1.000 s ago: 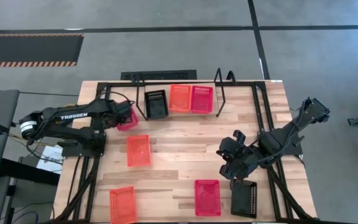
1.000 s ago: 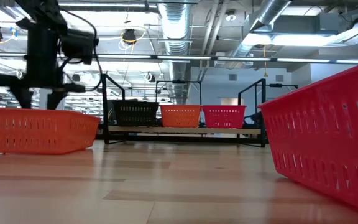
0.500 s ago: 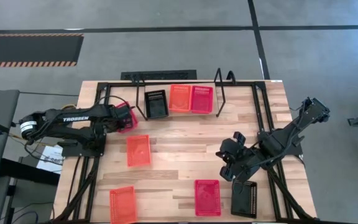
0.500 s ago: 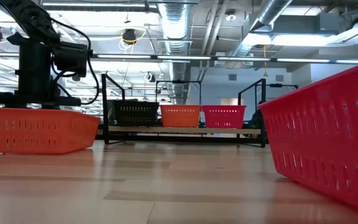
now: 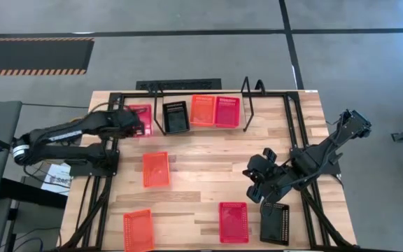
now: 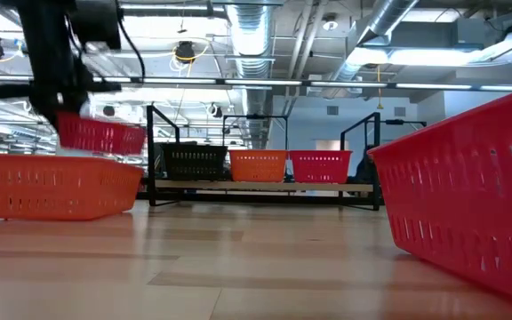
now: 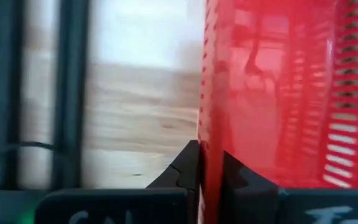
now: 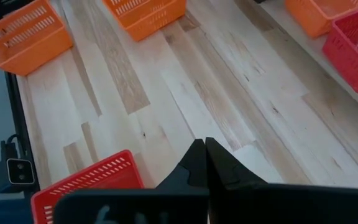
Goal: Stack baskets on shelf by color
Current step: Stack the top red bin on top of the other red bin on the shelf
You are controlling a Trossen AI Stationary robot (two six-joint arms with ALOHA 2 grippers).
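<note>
My left gripper (image 5: pixel 133 122) is shut on a red-pink basket (image 5: pixel 143 116), which it holds in the air just left of the shelf (image 5: pixel 247 105). On the shelf stand a black basket (image 5: pixel 175 117), an orange one (image 5: pixel 202 110) and a red-pink one (image 5: pixel 227 112), side by side on their bottoms. Two orange baskets (image 5: pixel 155 169) (image 5: pixel 138 229), a red-pink one (image 5: pixel 234 222) and a black one (image 5: pixel 274 222) rest on the table. My right gripper (image 5: pixel 252 186) hovers shut and empty above the near right part of the table. My left gripper pinches one side wall of the red-pink basket at its rim (image 7: pixel 207 134), one finger inside (image 7: pixel 238 177) and one outside. The fingers come from above, slanting down from the table's left. The basket (image 6: pixel 101 135) hangs below them, clear of the table and slightly tilted.
A black rail frame (image 5: pixel 292 133) runs around the tabletop. The shelf's upright looped ends (image 5: pixel 252 89) rise at the far side. Bare wood lies in the table's middle (image 5: pixel 208 164).
My left gripper has shut on the red-pink basket's wall, then risen a little. The basket has come up off the table and now hangs clear beside the shelf's left end.
</note>
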